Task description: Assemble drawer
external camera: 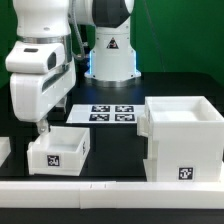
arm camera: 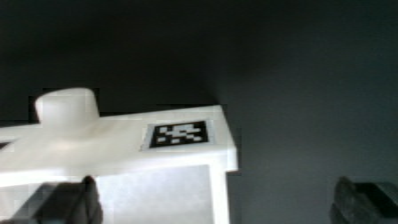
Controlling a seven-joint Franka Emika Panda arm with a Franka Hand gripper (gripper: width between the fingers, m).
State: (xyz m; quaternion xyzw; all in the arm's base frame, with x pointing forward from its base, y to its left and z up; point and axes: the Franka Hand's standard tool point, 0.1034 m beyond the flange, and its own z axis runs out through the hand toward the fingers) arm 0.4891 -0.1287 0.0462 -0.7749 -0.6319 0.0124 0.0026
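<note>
A small white tray (external camera: 58, 150) with a square tag on its front sits on the black table at the exterior view's left. In the wrist view the tray (arm camera: 125, 160) shows a round knob (arm camera: 68, 105) and a tag (arm camera: 178, 135) on top of its wall. My gripper (external camera: 42, 128) hangs just above the tray's back left corner. It is open (arm camera: 214, 205): one finger (arm camera: 63, 205) is over the tray and the other finger (arm camera: 365, 200) is over bare table. It holds nothing. The large cube-shaped case (external camera: 185, 135) stands at the exterior view's right, open side up.
The marker board (external camera: 110, 112) lies flat behind the tray, near the robot's base (external camera: 110, 50). A long low white rail (external camera: 110, 186) runs along the front edge. Another white part (external camera: 4, 150) shows at the far left edge, cut off.
</note>
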